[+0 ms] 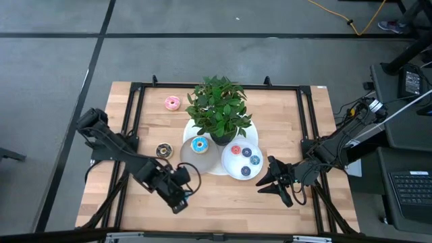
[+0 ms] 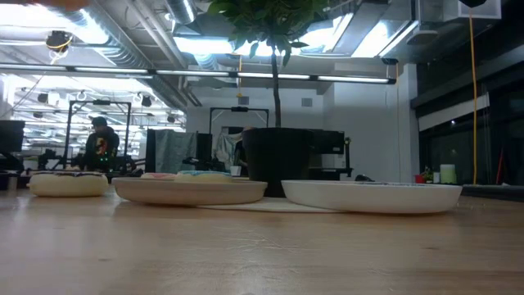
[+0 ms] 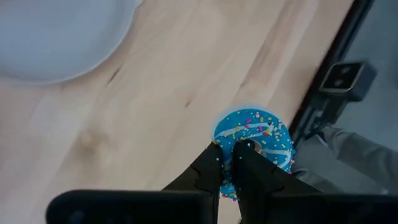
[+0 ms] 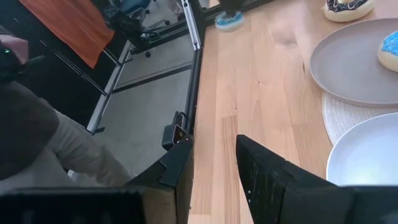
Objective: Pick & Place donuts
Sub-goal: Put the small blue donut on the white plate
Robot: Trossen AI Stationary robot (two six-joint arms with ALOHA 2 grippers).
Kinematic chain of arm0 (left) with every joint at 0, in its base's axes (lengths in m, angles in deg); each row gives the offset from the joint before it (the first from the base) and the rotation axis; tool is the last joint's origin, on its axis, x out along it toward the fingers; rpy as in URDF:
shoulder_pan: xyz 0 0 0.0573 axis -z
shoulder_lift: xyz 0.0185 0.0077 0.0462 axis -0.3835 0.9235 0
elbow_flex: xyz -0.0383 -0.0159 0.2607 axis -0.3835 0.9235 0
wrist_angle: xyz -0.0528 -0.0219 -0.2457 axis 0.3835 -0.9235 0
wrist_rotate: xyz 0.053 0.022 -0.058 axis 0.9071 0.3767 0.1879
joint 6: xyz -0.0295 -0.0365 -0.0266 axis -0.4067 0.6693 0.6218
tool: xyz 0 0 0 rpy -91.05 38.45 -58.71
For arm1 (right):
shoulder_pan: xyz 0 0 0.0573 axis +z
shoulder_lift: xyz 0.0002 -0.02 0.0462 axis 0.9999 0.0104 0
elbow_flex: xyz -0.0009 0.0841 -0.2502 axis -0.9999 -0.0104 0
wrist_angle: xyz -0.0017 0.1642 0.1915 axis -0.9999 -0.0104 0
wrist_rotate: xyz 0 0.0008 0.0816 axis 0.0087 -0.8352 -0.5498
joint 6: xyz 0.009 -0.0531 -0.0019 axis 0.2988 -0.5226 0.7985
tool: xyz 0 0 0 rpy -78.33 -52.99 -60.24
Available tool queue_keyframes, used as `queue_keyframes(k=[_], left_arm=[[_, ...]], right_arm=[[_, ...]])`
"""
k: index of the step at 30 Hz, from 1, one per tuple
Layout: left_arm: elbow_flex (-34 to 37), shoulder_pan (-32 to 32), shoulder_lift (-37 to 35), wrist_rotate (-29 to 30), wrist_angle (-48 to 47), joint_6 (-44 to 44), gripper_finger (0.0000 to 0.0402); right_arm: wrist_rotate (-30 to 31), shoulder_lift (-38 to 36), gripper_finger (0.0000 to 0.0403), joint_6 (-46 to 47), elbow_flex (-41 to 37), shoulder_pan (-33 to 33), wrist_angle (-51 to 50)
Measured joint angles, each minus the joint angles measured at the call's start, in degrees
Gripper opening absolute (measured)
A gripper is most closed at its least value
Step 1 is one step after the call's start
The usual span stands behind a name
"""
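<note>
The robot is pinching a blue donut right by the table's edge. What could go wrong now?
The left gripper holds the blue donut only by one side of its ring, so it might slip out. It is close to the table edge, so a dropped donut might roll off. The grey plate already has a donut, and the plant hangs close, so placing there could bump something.

Overhead, table-level and wrist views, shared table
</note>
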Motion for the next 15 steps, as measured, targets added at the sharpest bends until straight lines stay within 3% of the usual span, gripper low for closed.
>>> queue_keyframes(k=[15], left_arm=[[-23.3,-5.7,16.9,1.0,-3.7,-3.9,0.0031]], right_arm=[[0.0,0.0,0.0121,0.0,0.0,0.0,0.0]])
